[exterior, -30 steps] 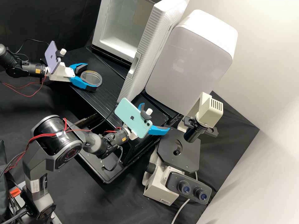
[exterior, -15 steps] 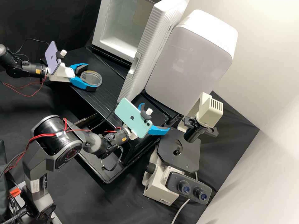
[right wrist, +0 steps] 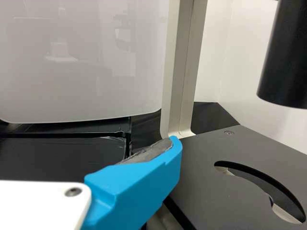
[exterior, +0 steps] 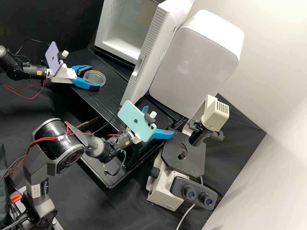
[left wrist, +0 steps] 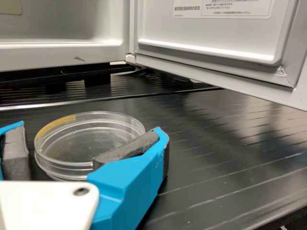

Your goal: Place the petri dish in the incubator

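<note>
The clear petri dish [exterior: 94, 76] [left wrist: 86, 141] rests on the black ribbed tray [exterior: 105, 95] in front of the white incubator [exterior: 124, 28], whose door [exterior: 153, 54] stands open. My left gripper [exterior: 91, 77] [left wrist: 88, 134] comes in from the left, still closing round the dish, a blue finger [left wrist: 134, 167] on each side with a gap between the left grey pad and its rim. My right gripper [exterior: 160, 123] hangs open and holds nothing, just above the edge of the microscope stage [exterior: 184, 156], one blue finger [right wrist: 144, 177] over it.
A large white box [exterior: 195, 60] stands right of the incubator door. The microscope [exterior: 188, 179] with its black condenser [right wrist: 288, 52] fills the front right. Red cables [exterior: 25, 92] trail at the left. The incubator floor [left wrist: 57, 48] lies just beyond the dish.
My left gripper's fingers have drawn closer round the dish, and the dish has shifted slightly towards the far finger. The right arm has kept still.
</note>
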You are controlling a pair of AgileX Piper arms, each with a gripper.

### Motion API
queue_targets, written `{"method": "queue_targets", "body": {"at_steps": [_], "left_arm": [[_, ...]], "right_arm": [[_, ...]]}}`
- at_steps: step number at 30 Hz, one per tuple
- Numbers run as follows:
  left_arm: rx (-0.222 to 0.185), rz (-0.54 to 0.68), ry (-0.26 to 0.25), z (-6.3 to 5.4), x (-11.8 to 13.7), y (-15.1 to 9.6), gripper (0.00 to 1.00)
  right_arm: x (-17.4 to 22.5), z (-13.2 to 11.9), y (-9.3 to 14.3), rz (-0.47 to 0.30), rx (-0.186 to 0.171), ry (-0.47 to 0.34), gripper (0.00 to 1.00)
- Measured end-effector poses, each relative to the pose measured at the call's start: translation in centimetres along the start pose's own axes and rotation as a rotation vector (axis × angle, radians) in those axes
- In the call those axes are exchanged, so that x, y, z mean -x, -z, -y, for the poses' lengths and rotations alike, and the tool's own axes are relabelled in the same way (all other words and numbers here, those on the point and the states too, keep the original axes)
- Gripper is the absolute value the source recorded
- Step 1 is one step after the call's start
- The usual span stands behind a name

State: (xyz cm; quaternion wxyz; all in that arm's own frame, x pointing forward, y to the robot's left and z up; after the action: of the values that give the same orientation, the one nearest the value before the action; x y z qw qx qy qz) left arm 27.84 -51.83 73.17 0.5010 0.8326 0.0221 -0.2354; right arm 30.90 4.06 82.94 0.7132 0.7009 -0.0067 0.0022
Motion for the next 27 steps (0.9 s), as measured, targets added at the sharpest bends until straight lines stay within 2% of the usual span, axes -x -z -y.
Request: {"method": "queue_targets", "body": {"at_steps": [6,27], "left_arm": [[0.011,-0.011,-0.005,-0.04,0.00,0.10,0.00],[0.011,-0.011,-0.005,-0.04,0.00,0.10,0.00]], "right_arm": [[0.00,0.00,0.00,0.000,0.000,0.000,1.00],[0.00,0.00,0.00,0.000,0.000,0.000,1.00]]}}
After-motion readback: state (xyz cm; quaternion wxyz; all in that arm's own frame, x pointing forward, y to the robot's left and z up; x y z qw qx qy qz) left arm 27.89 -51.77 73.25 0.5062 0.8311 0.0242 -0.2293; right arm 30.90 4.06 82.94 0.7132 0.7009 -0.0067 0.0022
